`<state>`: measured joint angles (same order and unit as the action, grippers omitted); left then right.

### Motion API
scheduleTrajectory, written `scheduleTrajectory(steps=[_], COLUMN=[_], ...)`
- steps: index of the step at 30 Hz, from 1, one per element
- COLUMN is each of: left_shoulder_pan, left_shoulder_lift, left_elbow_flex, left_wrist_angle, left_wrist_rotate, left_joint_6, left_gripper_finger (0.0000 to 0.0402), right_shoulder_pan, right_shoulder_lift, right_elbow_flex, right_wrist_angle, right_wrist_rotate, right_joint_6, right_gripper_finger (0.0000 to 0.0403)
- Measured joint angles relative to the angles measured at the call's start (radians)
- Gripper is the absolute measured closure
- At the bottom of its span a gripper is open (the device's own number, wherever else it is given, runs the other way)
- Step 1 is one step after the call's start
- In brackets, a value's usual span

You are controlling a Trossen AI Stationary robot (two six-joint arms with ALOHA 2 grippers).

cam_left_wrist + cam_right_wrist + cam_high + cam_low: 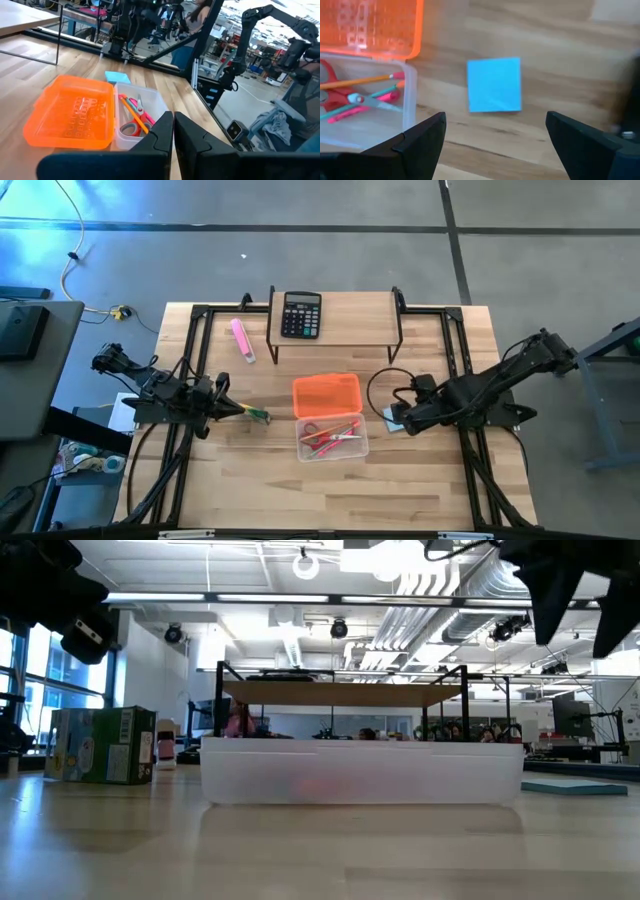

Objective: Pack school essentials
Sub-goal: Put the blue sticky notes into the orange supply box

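The wooden surface (pixel 330 470) fills the high view, with a raised shelf at the back carrying the black calculator (pixel 301 314) and a pink marker (pixel 242 340) lying off to the shelf's left. Centre stage sits the clear case (pixel 333 437), its orange lid (pixel 327 395) folded open behind it. Inside lie the red-handled scissors (pixel 335 95), an orange pencil (pixel 362 80) and a pink-red pen beneath them.

Now the key piece: the light-blue square notepad (pixel 494 84) lies flat on the wood just beside the case's right wall, directly ahead of the right gripper (pixel 495 140) and centred between its fingers. Those fingers are spread wide, wider than the pad, and hold nothing. The pad is square, so no long axis matters here; its edges run roughly in line with the case wall. The right arm is clearly the nearer one, and a straight descent looks like the call.

Over on the left, the left gripper (pixel 232 409) hovers to the left of the case, fingers closed on nothing.
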<state>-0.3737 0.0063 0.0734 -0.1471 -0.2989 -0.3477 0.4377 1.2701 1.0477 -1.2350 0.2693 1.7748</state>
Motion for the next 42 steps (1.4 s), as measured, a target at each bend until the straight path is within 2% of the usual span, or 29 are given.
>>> scheduleTrajectory(steps=[8, 22, 26, 31, 38, 42], left_shoulder_pan=[0.000, 0.000, 0.000, 0.000, 0.000, 0.000], left_shoulder_lift=[0.000, 0.000, 0.000, 0.000, 0.000, 0.000], left_elbow_flex=[0.000, 0.000, 0.000, 0.001, 0.001, 0.001], left_wrist_angle=[0.000, 0.000, 0.000, 0.000, 0.000, 0.000], left_wrist_rotate=[0.000, 0.000, 0.000, 0.000, 0.000, 0.000], left_joint_6=[0.000, 0.000, 0.000, 0.000, 0.000, 0.000], left_gripper_finger=[0.0396, 0.0396, 0.0396, 0.0396, 0.0396, 0.0396], right_shoulder_pan=[0.000, -0.039, -0.048, -0.051, -0.086, -0.111], right_shoulder_lift=[0.000, 0.000, 0.000, 0.000, 0.000, 0.013], right_elbow_flex=[-0.118, -0.309, -0.352, -0.375, -0.377, -0.376], right_wrist_angle=[0.155, 0.393, 0.438, 0.453, 0.467, 0.491], right_wrist_rotate=[-0.041, 0.013, 0.020, 0.051, 0.062, 0.026], right_joint_6=[0.001, -0.026, -0.063, -0.113, -0.228, -0.291], right_gripper_finger=[0.0069, 0.0068, 0.0051, 0.0008, 0.0004, 0.0003])
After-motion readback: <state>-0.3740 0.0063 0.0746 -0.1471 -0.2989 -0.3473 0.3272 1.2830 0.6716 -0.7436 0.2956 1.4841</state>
